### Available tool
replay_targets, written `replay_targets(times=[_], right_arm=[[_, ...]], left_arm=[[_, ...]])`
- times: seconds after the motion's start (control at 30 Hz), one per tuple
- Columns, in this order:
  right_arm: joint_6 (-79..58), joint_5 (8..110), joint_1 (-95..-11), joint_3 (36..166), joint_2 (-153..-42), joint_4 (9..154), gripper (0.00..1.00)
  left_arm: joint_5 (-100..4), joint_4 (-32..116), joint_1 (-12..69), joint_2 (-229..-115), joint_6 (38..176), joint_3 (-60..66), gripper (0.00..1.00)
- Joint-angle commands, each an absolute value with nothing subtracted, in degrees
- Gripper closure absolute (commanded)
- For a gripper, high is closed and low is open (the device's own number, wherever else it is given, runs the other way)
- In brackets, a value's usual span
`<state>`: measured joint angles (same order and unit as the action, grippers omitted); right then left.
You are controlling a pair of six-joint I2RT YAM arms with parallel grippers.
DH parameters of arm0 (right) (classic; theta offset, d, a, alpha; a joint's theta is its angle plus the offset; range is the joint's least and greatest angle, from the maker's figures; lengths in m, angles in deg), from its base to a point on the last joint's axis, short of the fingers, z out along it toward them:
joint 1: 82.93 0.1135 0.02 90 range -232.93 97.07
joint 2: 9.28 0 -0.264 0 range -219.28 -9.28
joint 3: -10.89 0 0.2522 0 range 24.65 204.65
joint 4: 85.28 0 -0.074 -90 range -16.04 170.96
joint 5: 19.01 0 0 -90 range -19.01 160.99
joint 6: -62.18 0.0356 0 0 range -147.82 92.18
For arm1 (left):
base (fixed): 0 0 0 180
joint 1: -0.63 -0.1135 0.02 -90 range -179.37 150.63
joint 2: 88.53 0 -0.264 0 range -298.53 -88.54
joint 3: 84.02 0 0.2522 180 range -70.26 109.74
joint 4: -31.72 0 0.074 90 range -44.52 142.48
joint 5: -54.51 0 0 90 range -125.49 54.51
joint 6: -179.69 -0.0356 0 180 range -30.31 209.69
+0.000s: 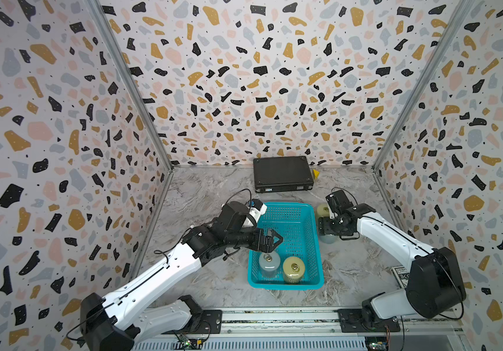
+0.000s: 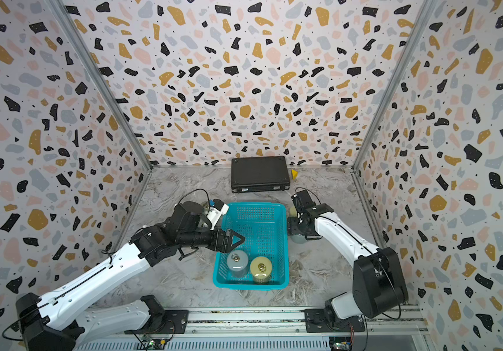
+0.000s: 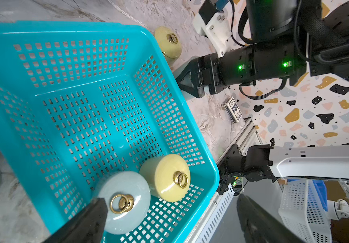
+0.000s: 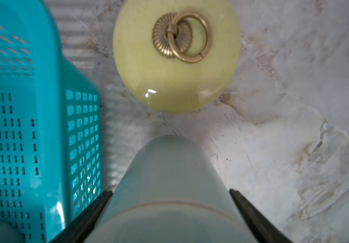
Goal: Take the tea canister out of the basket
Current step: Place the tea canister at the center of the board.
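My left gripper (image 1: 274,243) hangs wide open and empty over the near half of the basket (image 1: 285,285). Just below it, a shade toward my base, stands the grey canister (image 1: 269,263). It is upright in the basket's near left corner with its ring lid up, so its long axis runs straight up and down.

In the left wrist view one finger (image 3: 91,218) overlaps the edge of that lid. The other finger sits far across, past the yellow canister (image 3: 167,176), which stands right beside the grey one. I cannot tell whether the two touch.

As I read it, the open jaws have room for one canister rather than both. The move therefore turns on shifting toward the near left corner until only the grey body sits between the fingers, then dropping straight down its axis.

The left arm is plainly the nearer one. My right gripper (image 4: 169,192) is outside the basket, clamped on a second grey canister (image 4: 169,166). That one seems to hang just above the desk (image 1: 213,273) by the basket's right wall, with a second yellow canister (image 4: 175,80) just beyond it.
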<state>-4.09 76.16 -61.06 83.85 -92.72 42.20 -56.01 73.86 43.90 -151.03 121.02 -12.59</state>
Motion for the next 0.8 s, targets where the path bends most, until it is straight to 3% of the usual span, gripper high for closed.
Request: replay_targets(times=[0.0,0.77], right_arm=[[-4.4,75.2,-61.7,84.5,-92.6,45.0,0.25],[-5.1,74.9,-64.0,82.8,-99.5,47.5,0.24]], left_arm=[[-55.6,73.0,44.2,-150.7,120.7,-10.6,0.0],[-55.4,73.5,44.2,-151.6,119.6,-10.1,0.0]])
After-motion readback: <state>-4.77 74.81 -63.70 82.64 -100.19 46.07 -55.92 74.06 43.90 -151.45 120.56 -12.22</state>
